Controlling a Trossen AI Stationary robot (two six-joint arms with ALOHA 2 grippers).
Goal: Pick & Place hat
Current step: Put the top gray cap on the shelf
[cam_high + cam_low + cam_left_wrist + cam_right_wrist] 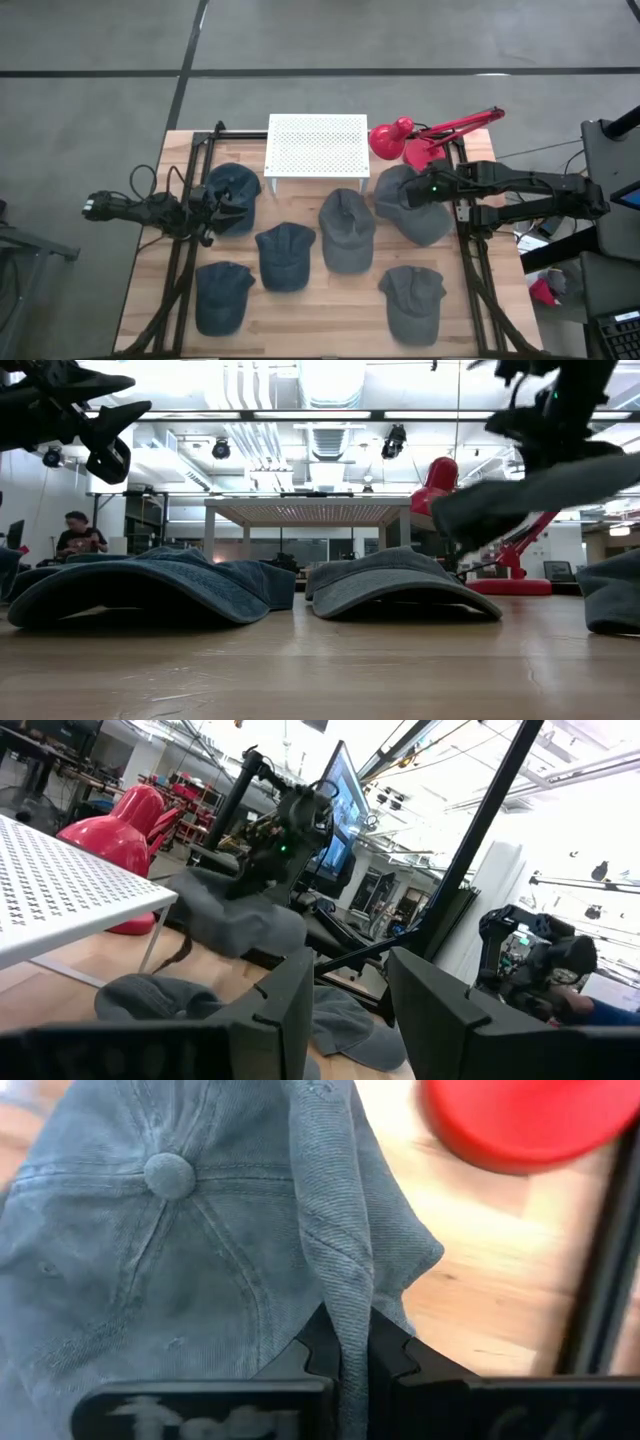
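Several caps lie on the wooden table [320,320]. My right gripper [425,190] is at the far right, shut on a grey cap [410,210]. That cap shows lifted in the low view [540,485] and fills the right wrist view [180,1250]. My left gripper [213,212] is open and empty at the left, above the table [105,435], beside a dark blue cap [238,192] that rests flat on the wood. Its open fingers show in the left wrist view [350,1005]. My right gripper pinches a raised fold of the cap's crown cloth [345,1305] between its two fingers, off to one side of the top button [168,1175]. The fingers come from the table's right side, slanting down. The cap hangs tilted below them, clear of the table [520,495].
A white perforated rack [317,145] stands at the far middle, with a red desk lamp [420,135] to its right. Other caps lie at the middle [347,228], [285,255] and near the front edge [222,295], [412,300]. A person [78,532] sits in the room behind.
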